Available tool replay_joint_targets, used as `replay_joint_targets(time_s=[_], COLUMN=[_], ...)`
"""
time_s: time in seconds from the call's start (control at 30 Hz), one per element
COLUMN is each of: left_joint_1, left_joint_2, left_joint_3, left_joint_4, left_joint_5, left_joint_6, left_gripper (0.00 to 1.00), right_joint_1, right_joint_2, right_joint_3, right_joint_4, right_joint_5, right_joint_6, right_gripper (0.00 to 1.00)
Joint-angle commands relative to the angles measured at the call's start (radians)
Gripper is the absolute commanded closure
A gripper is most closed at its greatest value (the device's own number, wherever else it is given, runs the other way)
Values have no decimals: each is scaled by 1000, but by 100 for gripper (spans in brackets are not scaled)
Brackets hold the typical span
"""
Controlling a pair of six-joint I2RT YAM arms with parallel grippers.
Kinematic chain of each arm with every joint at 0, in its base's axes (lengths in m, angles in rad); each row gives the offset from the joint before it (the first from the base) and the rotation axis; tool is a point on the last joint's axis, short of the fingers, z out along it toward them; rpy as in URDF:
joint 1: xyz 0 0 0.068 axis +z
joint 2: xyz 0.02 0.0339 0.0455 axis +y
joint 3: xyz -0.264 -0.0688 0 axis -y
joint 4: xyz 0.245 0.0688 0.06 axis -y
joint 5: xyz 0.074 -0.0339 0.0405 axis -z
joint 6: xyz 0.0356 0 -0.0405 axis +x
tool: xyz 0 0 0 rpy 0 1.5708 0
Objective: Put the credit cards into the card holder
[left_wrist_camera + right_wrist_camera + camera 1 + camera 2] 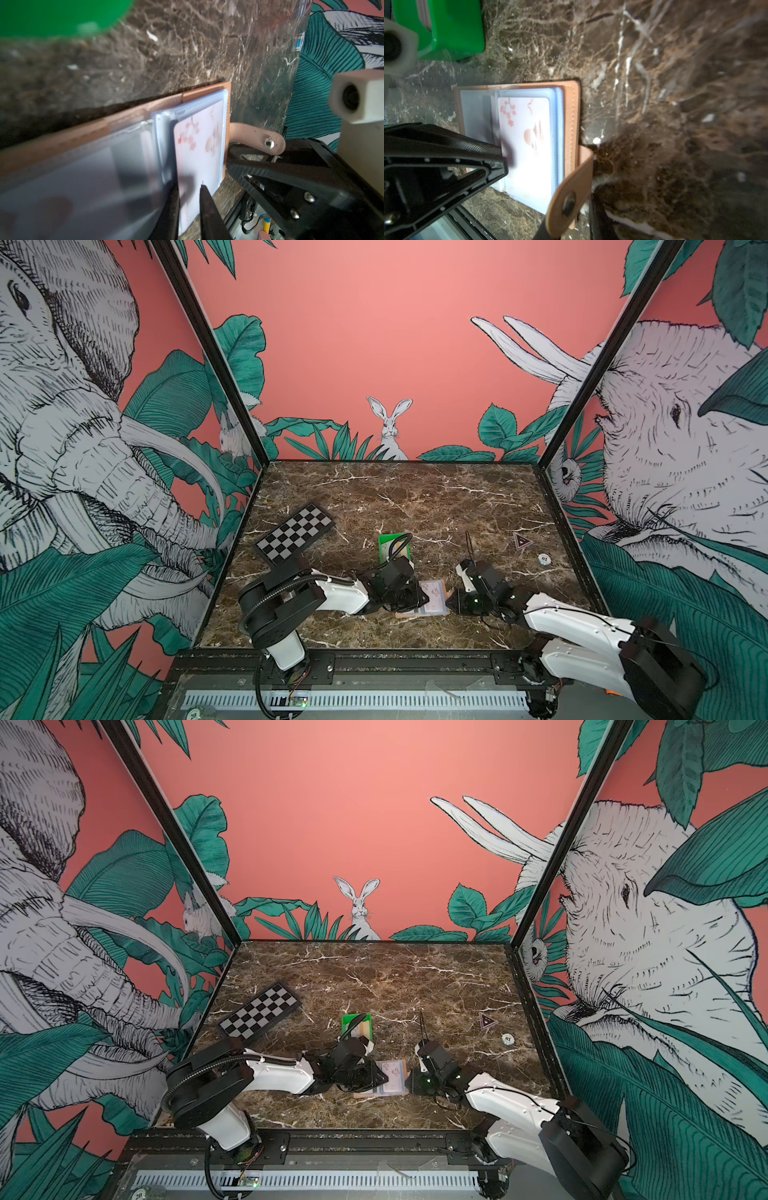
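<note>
The card holder [419, 614] [388, 1093] lies open on the marble near the table's front middle. A white credit card [432, 593] [199, 145] [527, 145] with red blossoms sits in its top blue sleeve. My left gripper [417, 601] [188, 186] is over the holder's left half, jaws a narrow gap apart, tips on the card's face. My right gripper [451, 601] [571, 209] is at the holder's right edge. The snap tab [257, 135] [571, 187] stands bent up between its jaws, with a gap beside it. More credit cards [400, 549] stand in the green tray [384, 541] [452, 27].
A black-and-white checkered board [297, 533] lies at the left, behind my left arm. A small triangular sticker [521, 540] and a round token [544, 559] sit at the right. Printed walls close in the table on three sides.
</note>
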Motion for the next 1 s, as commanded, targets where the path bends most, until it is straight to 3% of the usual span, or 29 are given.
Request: replay_joint_targets(time_s=[0.0, 0.17, 0.37, 0.97], left_joint_1=[-5, -5, -4, -6], left_joint_2=[-68, -142, -130, -5], left_joint_3=[-22, -14, 65, 151], left_joint_4=[-73, -162, -262, -312], left_joint_5=[-50, -91, -89, -108], left_joint_6=[8, 88, 179, 215], left_gripper=[79, 79, 84, 94], right_joint_1=[6, 6, 5, 9], right_joint_2=[-59, -155, -190, -14], right_joint_3=[12, 6, -3, 16], right_joint_4=[-90, -127, -24, 144], right_joint_5=[65, 95, 8, -73], right_joint_6=[14, 34, 39, 54], right_gripper=[70, 66, 70, 78])
